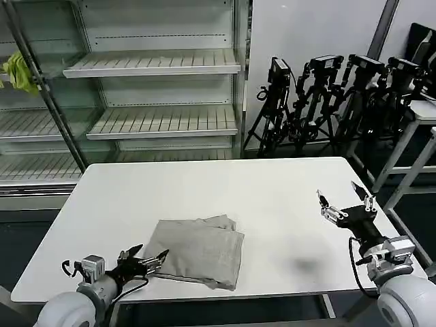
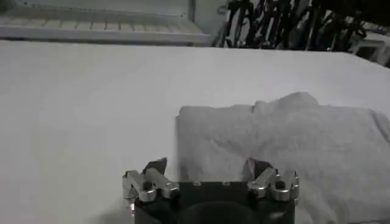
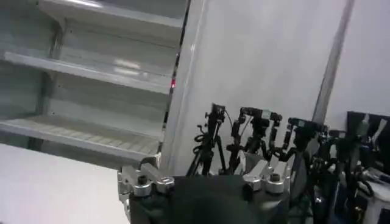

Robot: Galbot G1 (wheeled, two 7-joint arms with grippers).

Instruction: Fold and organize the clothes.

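One of the clothes, a light grey shirt [image 1: 199, 249], lies folded into a flat rectangle on the white table [image 1: 225, 191], near its front edge and left of centre. My left gripper [image 1: 145, 260] is low at the table's front-left, open, with its tips right at the fold's left edge. From the left wrist view the folded shirt [image 2: 286, 137] lies just ahead of the open left gripper [image 2: 207, 165], nothing between the fingers. My right gripper [image 1: 345, 200] is raised above the table's right edge, open and empty, pointing away from the shirt. The right gripper [image 3: 204, 170] faces the room.
Empty wire shelves [image 1: 153, 65] stand behind the table, with a yellow-green rag [image 1: 20, 71] hanging at the far left. Several black tripods [image 1: 320, 95] crowd the back right. A second table's edge [image 1: 426, 112] shows at the far right.
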